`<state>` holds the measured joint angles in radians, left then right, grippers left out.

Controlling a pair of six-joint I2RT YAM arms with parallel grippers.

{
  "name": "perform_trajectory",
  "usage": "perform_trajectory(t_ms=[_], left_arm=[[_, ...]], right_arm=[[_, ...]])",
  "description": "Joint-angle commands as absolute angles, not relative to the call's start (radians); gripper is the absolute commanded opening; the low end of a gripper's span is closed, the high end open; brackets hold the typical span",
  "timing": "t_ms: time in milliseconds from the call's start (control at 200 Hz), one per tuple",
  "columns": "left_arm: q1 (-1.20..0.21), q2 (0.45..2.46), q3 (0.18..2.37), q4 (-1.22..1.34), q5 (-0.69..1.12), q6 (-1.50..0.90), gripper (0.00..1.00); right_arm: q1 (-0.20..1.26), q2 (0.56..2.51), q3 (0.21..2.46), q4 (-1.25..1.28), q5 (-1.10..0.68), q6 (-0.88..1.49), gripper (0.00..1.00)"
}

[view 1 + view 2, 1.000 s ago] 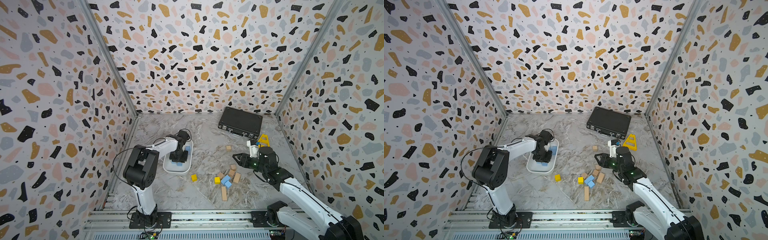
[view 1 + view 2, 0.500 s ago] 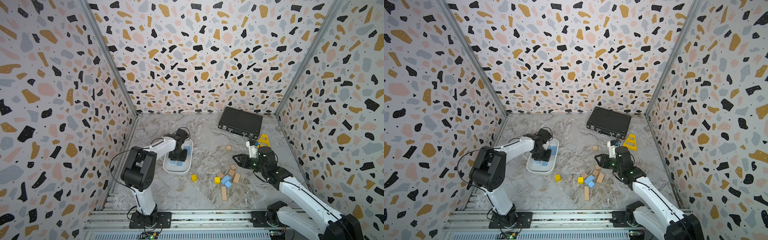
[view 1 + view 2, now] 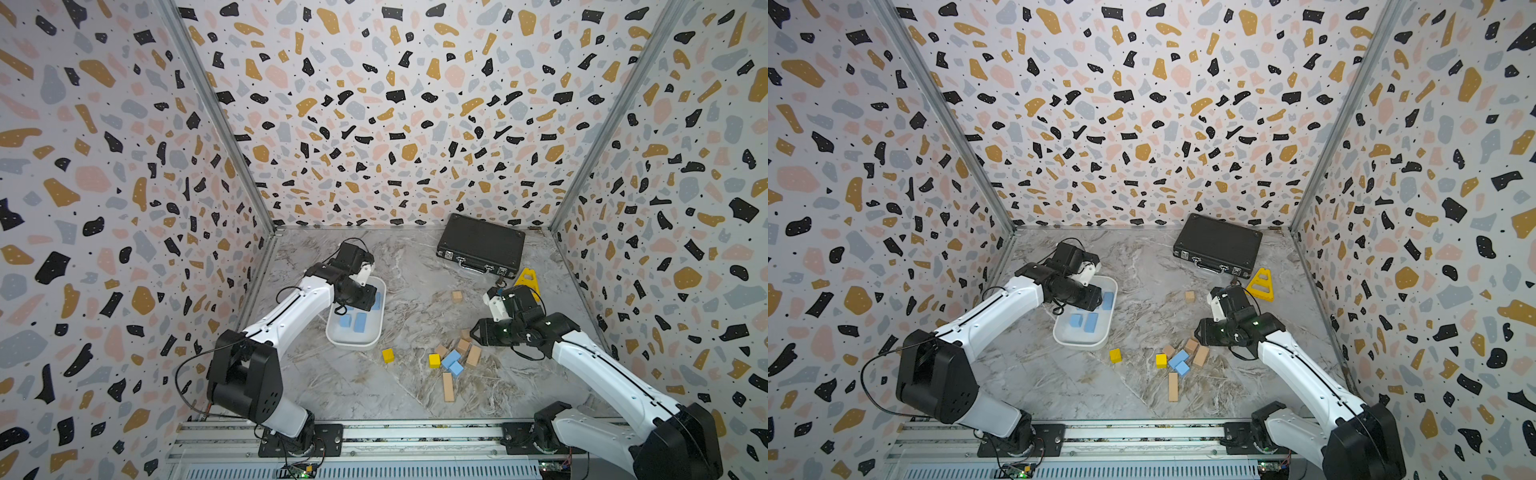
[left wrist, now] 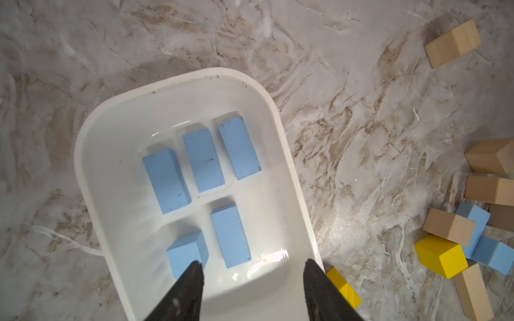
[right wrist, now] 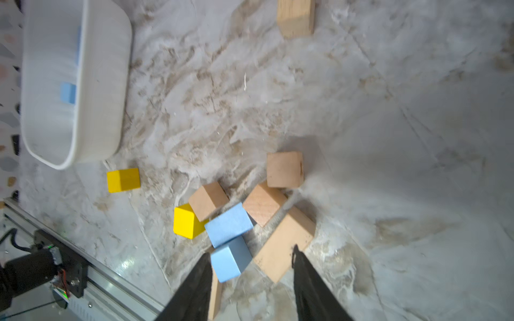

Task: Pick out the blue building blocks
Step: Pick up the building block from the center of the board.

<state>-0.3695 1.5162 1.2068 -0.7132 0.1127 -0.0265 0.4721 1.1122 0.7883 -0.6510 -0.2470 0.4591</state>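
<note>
Hovering jaws-apart over the white plastic tray (image 4: 211, 74) holding five light-blue matte building blocks (image 4: 200, 161), the left gripper (image 4: 252, 263) is needing a straight lift imo, while the open right gripper (image 5: 251, 251) is hanging above two more blue blocks (image 5: 228, 223) wedged among tan wooden blocks (image 5: 283, 241).

The left pincer (image 4: 253, 263) has spread its jaws over the white tray (image 4: 280, 130).

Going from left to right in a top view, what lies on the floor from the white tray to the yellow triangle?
white tray, lone yellow cube, second yellow cube, two loose blue blocks, tan brick, yellow triangle. The black case overlaps, so omitted.
</note>
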Motion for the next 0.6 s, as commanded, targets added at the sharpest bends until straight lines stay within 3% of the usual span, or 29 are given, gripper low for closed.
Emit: perform_trajectory(t_ms=[0,596], left_arm=[[-0.365,1.492,1.186,-0.709,0.135,0.039,0.59],[-0.295,1.383,1.108,-0.656,0.042,0.029,0.71]], right_arm=[[0.525,1.157,0.853,-0.86,-0.178,0.423,0.49],[0.78,1.468,0.978,-0.871,-0.12,0.344,0.51]])
